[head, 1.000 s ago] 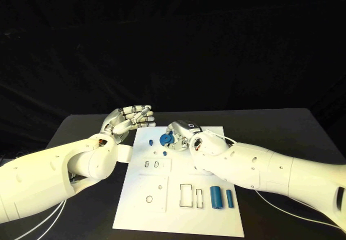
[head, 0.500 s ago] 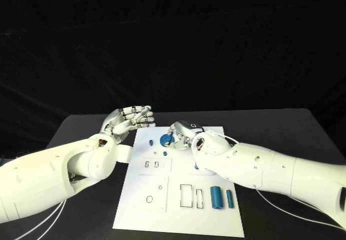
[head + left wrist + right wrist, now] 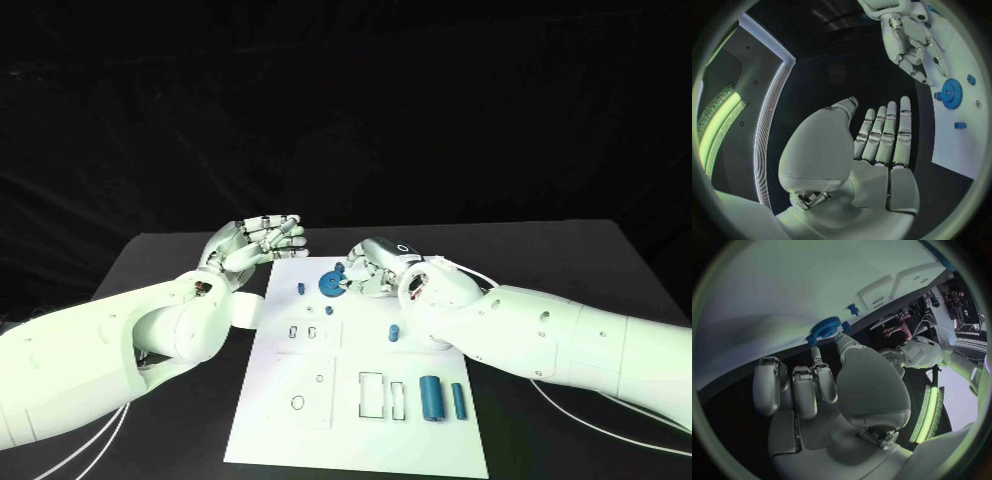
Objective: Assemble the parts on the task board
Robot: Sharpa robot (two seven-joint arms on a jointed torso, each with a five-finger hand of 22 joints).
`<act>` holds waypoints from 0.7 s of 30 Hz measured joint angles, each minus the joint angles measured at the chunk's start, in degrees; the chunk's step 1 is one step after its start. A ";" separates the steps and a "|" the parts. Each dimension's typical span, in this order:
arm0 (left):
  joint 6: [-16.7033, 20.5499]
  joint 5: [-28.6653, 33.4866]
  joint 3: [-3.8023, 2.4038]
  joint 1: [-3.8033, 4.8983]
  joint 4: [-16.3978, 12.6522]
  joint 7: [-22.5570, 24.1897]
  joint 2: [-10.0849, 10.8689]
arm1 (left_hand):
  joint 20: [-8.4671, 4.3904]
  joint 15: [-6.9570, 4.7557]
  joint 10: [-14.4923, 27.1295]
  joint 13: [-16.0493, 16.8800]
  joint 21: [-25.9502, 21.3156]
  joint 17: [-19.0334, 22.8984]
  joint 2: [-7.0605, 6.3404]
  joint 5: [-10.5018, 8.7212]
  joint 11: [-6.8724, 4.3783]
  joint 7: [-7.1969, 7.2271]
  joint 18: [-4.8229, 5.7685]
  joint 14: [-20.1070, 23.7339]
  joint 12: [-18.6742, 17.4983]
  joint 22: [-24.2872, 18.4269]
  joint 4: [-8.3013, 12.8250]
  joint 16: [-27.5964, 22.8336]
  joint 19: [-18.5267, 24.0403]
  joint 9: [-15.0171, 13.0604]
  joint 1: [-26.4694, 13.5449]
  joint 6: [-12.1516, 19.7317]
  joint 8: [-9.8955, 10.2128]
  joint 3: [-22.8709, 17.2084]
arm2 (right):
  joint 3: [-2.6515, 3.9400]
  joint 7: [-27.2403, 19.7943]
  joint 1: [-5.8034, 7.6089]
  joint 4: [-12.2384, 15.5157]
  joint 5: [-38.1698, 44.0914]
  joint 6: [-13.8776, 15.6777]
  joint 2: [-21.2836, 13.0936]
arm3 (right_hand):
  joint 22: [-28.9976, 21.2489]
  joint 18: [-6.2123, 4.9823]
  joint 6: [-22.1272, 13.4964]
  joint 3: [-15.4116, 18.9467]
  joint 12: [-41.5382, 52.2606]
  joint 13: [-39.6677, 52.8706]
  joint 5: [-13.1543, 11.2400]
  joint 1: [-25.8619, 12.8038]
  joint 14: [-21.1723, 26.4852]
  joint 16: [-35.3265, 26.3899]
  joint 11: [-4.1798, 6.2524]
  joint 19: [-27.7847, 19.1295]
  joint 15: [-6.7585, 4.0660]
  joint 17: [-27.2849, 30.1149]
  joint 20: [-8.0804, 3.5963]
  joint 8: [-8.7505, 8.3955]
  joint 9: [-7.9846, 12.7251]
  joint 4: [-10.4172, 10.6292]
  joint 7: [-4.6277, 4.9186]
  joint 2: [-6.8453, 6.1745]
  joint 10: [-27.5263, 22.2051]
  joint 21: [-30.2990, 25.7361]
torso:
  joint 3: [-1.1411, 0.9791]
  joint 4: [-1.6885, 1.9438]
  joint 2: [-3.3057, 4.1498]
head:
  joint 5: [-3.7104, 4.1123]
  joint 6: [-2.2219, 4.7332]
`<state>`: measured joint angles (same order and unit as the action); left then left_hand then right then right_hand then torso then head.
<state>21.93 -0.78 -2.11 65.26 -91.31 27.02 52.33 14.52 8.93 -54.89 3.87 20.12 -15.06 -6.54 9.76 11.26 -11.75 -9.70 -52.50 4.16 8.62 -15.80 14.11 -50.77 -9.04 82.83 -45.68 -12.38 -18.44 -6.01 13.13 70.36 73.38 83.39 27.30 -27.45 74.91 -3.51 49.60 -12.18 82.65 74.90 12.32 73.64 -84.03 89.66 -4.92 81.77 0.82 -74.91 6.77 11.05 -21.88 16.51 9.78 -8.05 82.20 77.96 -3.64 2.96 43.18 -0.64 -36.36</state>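
Black table (image 3: 577, 260), dark backdrop; white task board (image 3: 332, 420) at its middle, carrying a blue gear (image 3: 330, 285) near the far end, small blue pegs beside it, a short blue piece (image 3: 391, 332) at mid-board and two blue cylinders (image 3: 431, 397) at the near right. My right hand (image 3: 378, 266) is moving back to the right over the far end of the board, fingertips touching the blue gear, which lies on the board; I cannot tell whether they grip it. My left hand (image 3: 263, 240) hovers off the board's far left corner, fingers straight, close together, holding nothing
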 measured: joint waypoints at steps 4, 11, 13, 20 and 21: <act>0.00 0.00 0.00 0.00 0.32 -0.02 0.08 | 0.00 0.00 0.00 0.00 0.00 0.00 0.00 0.00 0.00 0.00 0.00 0.00 0.00 0.00 0.00 0.00 0.00 0.00 0.00 0.00 0.00 0.00 | 0.40 -0.95 1.80 3.28 -3.45 -0.03 -3.41 | 0.00 0.00 0.00 -0.83 -0.01 0.00 0.00 0.47 0.00 0.00 0.00 0.00 0.00 0.00 0.00 -0.70 0.28 -0.47 0.00 -0.27 0.00 -0.66 | -0.07 -0.22 -0.13 | 0.03 0.22; -0.01 0.01 0.01 0.00 0.80 -0.02 0.29 | 0.00 0.00 0.00 0.00 0.00 -0.08 0.00 0.00 0.00 0.00 0.00 0.00 0.00 0.00 0.00 0.00 0.00 0.00 0.00 0.00 0.00 0.00 | 0.77 -3.41 4.27 9.88 -12.24 -4.05 -11.57 | 0.00 0.00 -0.19 -1.95 -0.91 0.05 0.00 3.28 0.00 0.00 -0.42 -0.33 0.00 0.00 0.33 -1.15 0.46 -0.95 0.18 -1.26 -0.84 -1.53 | -0.11 -1.14 -0.55 | 0.46 0.48; -0.01 0.02 0.01 0.00 0.88 -0.02 0.30 | 0.00 0.00 0.00 0.00 0.00 -0.08 0.00 0.00 0.00 0.00 0.00 0.00 0.00 0.00 0.00 0.00 0.00 0.00 0.00 0.00 0.00 0.00 | 0.77 -4.04 4.43 11.46 -13.92 -5.01 -13.50 | 0.03 0.00 -0.19 -2.18 -0.91 0.05 0.00 4.23 0.00 0.00 -0.42 -0.48 0.00 0.00 0.48 -1.44 0.48 -1.19 0.18 -1.60 -0.84 -1.77 | -0.15 -1.42 -0.68 | 0.50 0.49; -0.07 0.03 0.02 -0.01 0.95 0.00 0.36 | -0.21 0.00 0.00 0.00 0.00 -0.07 0.00 0.00 0.00 0.00 0.00 0.00 0.00 -0.01 0.00 0.00 0.21 0.00 0.00 0.00 0.00 0.00 | 0.74 -6.95 4.57 14.14 -17.43 -6.45 -19.72 | 0.04 -0.01 0.01 -3.98 -1.81 0.04 0.00 8.06 0.00 0.00 -0.41 -1.26 0.00 -0.04 0.22 -1.62 0.57 -2.68 0.38 -3.06 -1.67 -3.10 | -0.26 -2.22 -1.08 | 0.70 0.23; -0.09 0.03 0.02 -0.01 0.91 0.00 0.38 | -0.21 0.00 0.00 0.00 0.00 -0.07 0.00 0.00 0.00 0.00 0.00 0.00 0.00 -0.01 0.00 0.00 0.21 0.00 0.00 0.00 0.00 0.00 | 0.74 -7.37 4.46 14.16 -17.56 -6.45 -20.44 | 0.04 0.00 0.01 -4.16 -2.07 0.04 0.24 8.41 0.00 0.00 -0.36 -1.26 0.00 -0.04 0.22 -1.77 0.58 -2.86 0.38 -3.41 -1.84 -3.10 | -0.26 -2.27 -1.12 | 0.80 0.19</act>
<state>21.85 -0.75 -2.10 65.25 -90.41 27.02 52.71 14.31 8.93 -54.89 3.87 20.12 -15.13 -6.54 9.76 11.26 -11.75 -9.70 -52.50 4.16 8.61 -15.80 14.11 -50.55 -9.04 82.83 -45.68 -12.38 -18.44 -5.27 5.75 74.82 87.54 65.84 20.85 -47.89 74.95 -3.51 49.61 -16.34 80.58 74.94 12.56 82.05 -84.02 89.66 -5.27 80.50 0.82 -74.95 6.98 9.28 -21.30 13.65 10.17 -11.46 80.36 74.86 -3.90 0.69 42.06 0.16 -36.17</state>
